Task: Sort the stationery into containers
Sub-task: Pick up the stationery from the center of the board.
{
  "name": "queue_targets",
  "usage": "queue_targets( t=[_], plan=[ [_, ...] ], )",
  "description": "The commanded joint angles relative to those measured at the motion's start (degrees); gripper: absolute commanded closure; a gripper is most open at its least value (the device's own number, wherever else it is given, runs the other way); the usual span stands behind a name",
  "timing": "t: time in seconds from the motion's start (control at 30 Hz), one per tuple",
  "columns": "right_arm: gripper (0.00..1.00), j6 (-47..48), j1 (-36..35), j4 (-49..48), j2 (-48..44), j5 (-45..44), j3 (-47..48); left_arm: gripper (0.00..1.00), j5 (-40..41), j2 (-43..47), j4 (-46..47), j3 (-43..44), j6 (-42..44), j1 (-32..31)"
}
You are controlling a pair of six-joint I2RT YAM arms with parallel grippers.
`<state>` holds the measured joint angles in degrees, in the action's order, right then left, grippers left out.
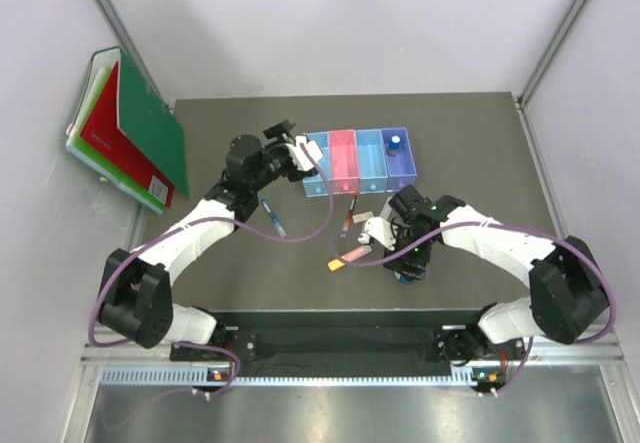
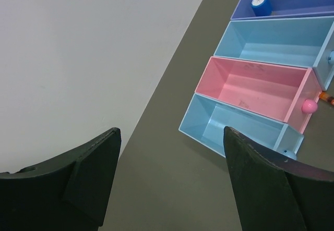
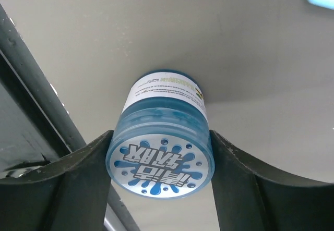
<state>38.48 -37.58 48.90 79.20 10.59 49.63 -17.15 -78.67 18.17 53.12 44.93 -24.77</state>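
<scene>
Round blue tin (image 3: 162, 153) sat on table (image 3: 250, 48) nr front edge, right gripper (image 3: 160, 137) fingers closed against both its sides: pick-up step, I'd say. Next: lift straight, carry fwd to a bin w/o tipping. Mid-table, yellow-pink stick (image 1: 350, 258) & blue pen (image 1: 272, 213) lay unsorted. Far: left gripper (image 2: 172, 131) wide open, empty, beside bins (image 2: 250, 87); blue bottle (image 2: 259, 4) stood in violet-blue one.

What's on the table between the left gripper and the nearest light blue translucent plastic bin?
Nothing: in the left wrist view, only bare dark grey table separates the open left gripper from that light blue translucent plastic bin.
</scene>
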Motion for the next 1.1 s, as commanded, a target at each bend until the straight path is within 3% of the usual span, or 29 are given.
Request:
queue_targets(
  t=[0.0,0.07,0.2,0.53,1.07],
  plan=[
    [0.65,-0.7,0.2,-0.2,-0.4,0.4,3.2,0.16,-0.8,-1.0,4.5,1.0,-0.5,0.3],
    [0.79,-0.7,0.2,0.3,-0.4,0.4,4.9,0.16,-1.0,-1.3,4.9,1.0,-0.5,0.3],
    [0.89,-0.7,0.5,2.1,-0.3,0.5,9.0,0.16,-1.2,-1.5,5.2,1.3,-0.6,0.3],
    [0.94,1.0,2.0,6.4,3.9,-1.2,25.9,0.16,-0.9,-0.3,5.9,0.0,-0.2,0.3],
    [0.99,2.4,11.2,-1.0,26.2,-5.5,53.1,0.18,5.5,9.6,8.9,-7.9,0.1,0.8]
  ],
)
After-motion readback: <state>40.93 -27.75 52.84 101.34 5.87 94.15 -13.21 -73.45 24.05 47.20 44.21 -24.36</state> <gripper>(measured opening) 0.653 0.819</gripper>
